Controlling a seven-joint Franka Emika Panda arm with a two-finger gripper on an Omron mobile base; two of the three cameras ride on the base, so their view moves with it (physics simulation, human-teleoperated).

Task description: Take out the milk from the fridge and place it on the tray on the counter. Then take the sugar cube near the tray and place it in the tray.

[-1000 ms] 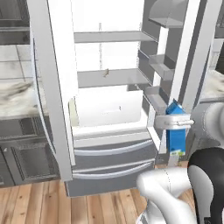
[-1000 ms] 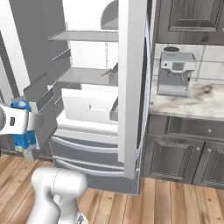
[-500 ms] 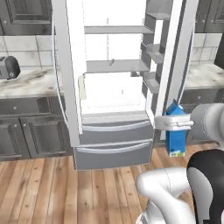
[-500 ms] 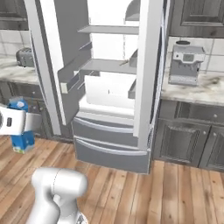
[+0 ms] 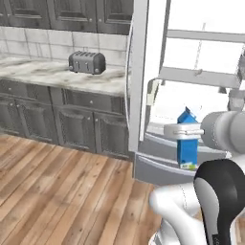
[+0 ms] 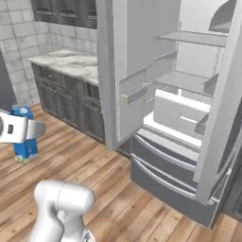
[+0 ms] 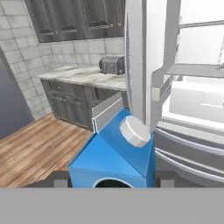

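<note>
The milk point(image 5: 187, 139) stands upright in the pincer point(image 5: 184, 130), clamped at mid-height, clear of the open fridge point(image 6: 189, 108) and above the wooden floor. The tabletop point(image 5: 57, 74) it must reach lies off to the left, beyond the fridge door. The hand view adds the carton's white cap point(image 7: 134, 131); the left base view shows a toaster point(image 5: 86, 62) there, no tray.

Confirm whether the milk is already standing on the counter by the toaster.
No: the milk is held up in the claw before the open fridge, apart from the counter.
</note>
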